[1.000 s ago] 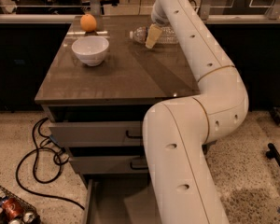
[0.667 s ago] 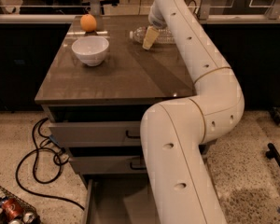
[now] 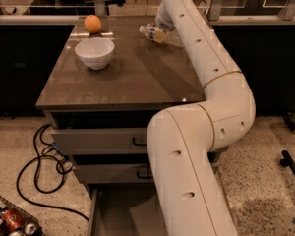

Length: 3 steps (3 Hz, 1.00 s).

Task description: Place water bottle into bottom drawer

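Observation:
The water bottle [image 3: 148, 31], clear with a white cap, lies on its side at the back of the brown cabinet top [image 3: 123, 77]. My gripper [image 3: 159, 34] is at the bottle's middle, right against it, reaching down from the white arm [image 3: 201, 53], which hides most of it. The bottom drawer [image 3: 115, 213] is pulled open at the foot of the cabinet. Its flat floor shows, and my arm's lower link covers its right part.
A white bowl [image 3: 94, 52] and an orange [image 3: 92, 23] sit on the left of the top. Two upper drawers [image 3: 98, 140] with black handles are shut. Black cables [image 3: 42, 168] and a wire basket with cans [image 3: 10, 221] lie on the floor at left.
My gripper has shifted slightly left along the bottle. The bottle has turned; the bowl and orange have not moved.

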Tool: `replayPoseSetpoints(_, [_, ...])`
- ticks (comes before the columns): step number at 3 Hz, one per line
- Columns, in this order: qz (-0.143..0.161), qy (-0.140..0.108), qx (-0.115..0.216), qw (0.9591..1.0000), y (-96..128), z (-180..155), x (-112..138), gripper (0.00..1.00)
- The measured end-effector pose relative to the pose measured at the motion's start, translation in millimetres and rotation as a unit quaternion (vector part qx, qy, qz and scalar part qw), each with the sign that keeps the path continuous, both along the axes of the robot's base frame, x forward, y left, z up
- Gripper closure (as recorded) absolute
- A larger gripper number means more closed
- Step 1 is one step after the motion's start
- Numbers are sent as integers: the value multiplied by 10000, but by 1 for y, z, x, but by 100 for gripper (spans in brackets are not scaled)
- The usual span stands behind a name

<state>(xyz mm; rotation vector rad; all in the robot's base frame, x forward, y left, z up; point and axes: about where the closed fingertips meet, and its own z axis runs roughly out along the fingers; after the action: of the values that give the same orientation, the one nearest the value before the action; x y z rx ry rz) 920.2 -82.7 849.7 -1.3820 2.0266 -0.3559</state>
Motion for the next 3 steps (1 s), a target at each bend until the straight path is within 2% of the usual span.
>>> replayPoseSetpoints(1, [7,24,-5,10000,1,-4,1,94])
replayPoseSetpoints(2, [13,44,-9,10000,2,-7,1,100])
replayPoseSetpoints(3, [13,45,-9,10000,2,-7,1,100])
